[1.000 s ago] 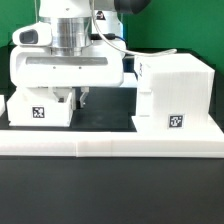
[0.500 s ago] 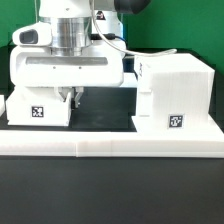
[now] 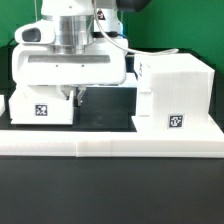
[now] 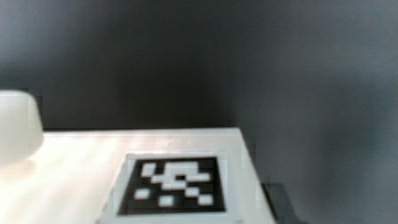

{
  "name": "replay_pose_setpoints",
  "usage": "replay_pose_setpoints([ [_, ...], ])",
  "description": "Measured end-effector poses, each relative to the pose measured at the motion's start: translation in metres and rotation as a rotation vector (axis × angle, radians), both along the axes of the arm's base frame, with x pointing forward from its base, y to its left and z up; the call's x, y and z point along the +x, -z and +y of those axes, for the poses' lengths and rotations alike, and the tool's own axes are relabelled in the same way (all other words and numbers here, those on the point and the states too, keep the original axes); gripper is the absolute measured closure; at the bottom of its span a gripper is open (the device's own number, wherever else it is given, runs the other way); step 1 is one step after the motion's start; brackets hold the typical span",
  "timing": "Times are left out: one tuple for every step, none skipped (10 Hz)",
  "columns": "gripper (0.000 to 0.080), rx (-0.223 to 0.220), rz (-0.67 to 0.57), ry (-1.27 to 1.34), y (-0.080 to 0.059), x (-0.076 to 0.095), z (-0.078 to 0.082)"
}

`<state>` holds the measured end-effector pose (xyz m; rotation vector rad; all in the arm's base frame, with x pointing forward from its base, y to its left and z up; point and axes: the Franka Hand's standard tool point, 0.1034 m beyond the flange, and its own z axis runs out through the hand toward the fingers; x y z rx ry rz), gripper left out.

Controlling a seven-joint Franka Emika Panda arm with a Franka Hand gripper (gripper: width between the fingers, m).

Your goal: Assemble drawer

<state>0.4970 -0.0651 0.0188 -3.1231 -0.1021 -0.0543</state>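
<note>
The drawer's small tray box (image 3: 40, 110) sits at the exterior view's left. Our gripper (image 3: 76, 97) hangs low just to its right in that view, and the jaws stand nearly shut, gripping the box's wall. We should seat squarely on the wall before lifting. Bare table (image 3: 105, 115) lies open toward the housing (image 3: 175, 95), with the border bar (image 3: 110, 143) edging the near side.

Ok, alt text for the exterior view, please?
The arm's pincer hangs at one end of a small white tray box on the exterior view's left; the large cube housing stands apart on its right, both behind a long white border bar.
</note>
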Motion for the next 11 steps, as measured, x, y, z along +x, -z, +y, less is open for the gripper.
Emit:
replay_pose_setpoints([
  [0.0758, 0.012, 0.006, -0.022, -0.009, -0.005, 0.003],
  [0.0758, 0.015, 0.002, -0.018, -0.015, -0.009, 0.003],
  [0.0758, 0.014, 0.007, -0.017, -0.012, -0.010, 0.002],
  [0.0758, 0.012, 0.010, -0.051, -0.010, -0.011, 0.002],
  [0.0758, 0.006, 0.009, -0.143, -0.010, -0.011, 0.001],
  [0.0758, 0.003, 0.011, -0.203, -0.009, -0.012, 0.001],
  [0.0758, -0.003, 0.017, -0.274, -0.006, -0.012, 0.006],
  [0.0758, -0.004, 0.023, -0.359, -0.006, -0.010, 0.011],
  [0.0758, -0.007, 0.035, -0.499, -0.009, -0.008, 0.013],
  [0.0758, -0.010, 0.035, -0.559, -0.010, -0.006, 0.012],
  [0.0757, -0.011, 0.038, -0.589, -0.008, -0.007, 0.011],
])
